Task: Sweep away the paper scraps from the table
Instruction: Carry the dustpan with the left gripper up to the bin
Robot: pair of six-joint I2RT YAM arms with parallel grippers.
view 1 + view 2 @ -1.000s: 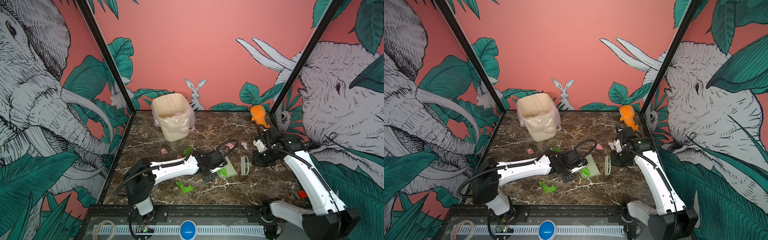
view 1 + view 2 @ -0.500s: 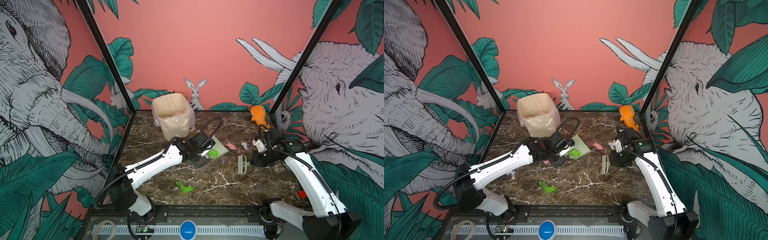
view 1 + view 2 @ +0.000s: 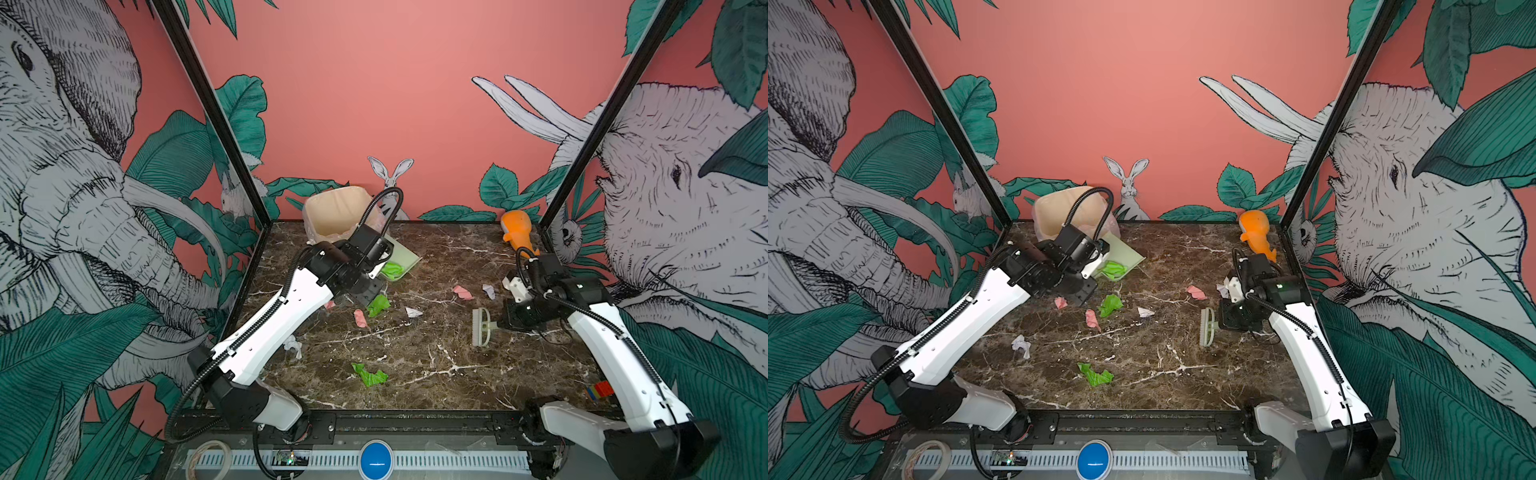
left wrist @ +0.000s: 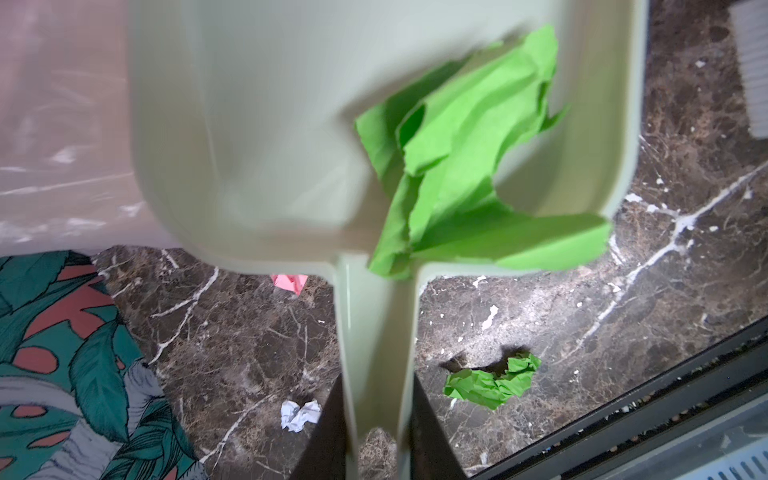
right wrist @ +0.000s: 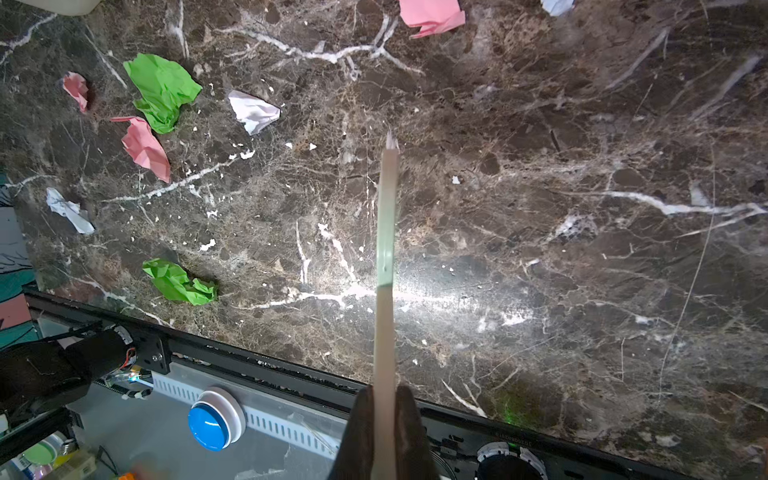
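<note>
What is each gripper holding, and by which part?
The left gripper holds the pale green dustpan by its handle; the right gripper holds the small brush by its handle.

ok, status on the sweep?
Left gripper shut on dustpan, one green scrap aboard, beside bin. Right gripper shut on brush. Paper scraps litter the table. Nothing blocking.

Cream bin (image 3: 332, 212), bag-lined, at 11 o'clock. Pale green dustpan (image 3: 405, 254) tilted, just beside it. Orange toy (image 3: 515, 232) at 1 o'clock. Brush (image 3: 480, 328) at 3 o'clock. Blue button (image 3: 375, 459) at 6.
</note>
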